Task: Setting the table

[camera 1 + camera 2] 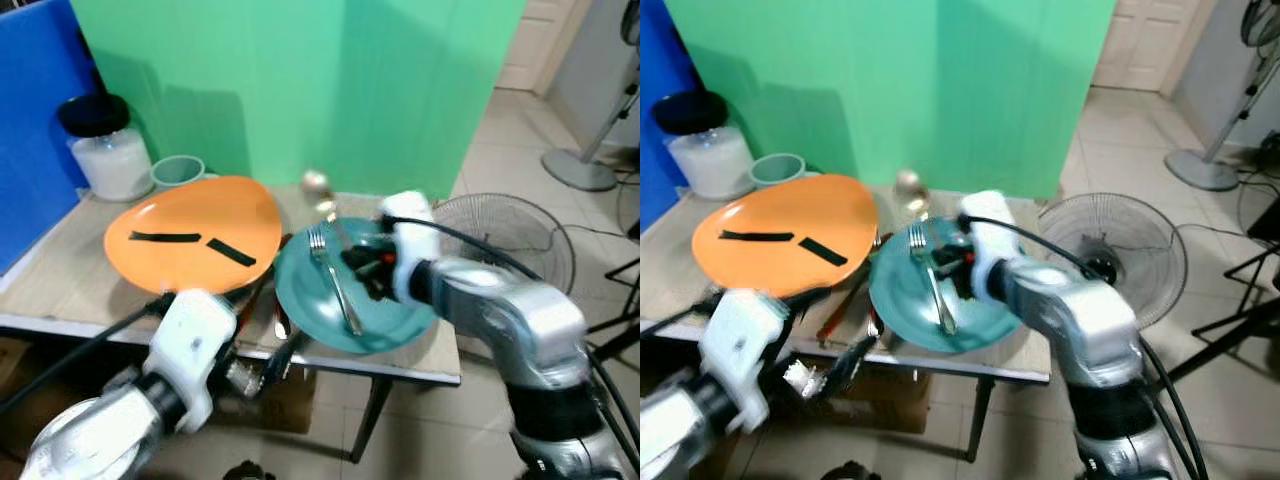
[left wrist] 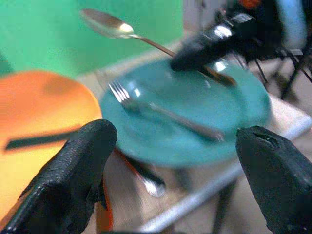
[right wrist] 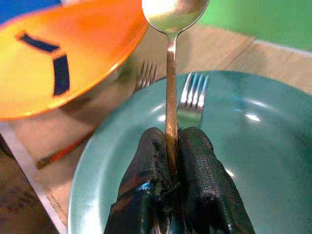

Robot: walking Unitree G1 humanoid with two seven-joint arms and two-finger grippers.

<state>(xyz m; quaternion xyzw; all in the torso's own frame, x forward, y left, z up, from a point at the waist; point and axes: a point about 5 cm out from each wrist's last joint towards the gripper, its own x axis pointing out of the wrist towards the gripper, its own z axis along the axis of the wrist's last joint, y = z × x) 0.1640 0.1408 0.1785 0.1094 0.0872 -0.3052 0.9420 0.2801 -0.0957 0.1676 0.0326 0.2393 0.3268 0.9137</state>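
Our right gripper (image 3: 171, 146) pinches the slim steel spoon (image 3: 170, 58) by its handle above the round teal plate (image 3: 273, 161) — stiff, light, slippery; left gripper (image 2: 170, 180) jaws spread.

A home room – tiled floor (image 1: 520, 160), white panelled door (image 1: 530, 40) at one o'clock, standing fan (image 1: 590, 150) at two o'clock.

The left end effector (image 2: 170, 175) has its two black fingers (image 2: 68, 180) wide apart in the lower frame. Between them lies a teal plate (image 2: 243, 105) with a fork (image 2: 161, 111). Upper right, another end effector (image 2: 202, 48) holds a spoon (image 2: 105, 22). An orange plate (image 2: 34, 112) sits at left.
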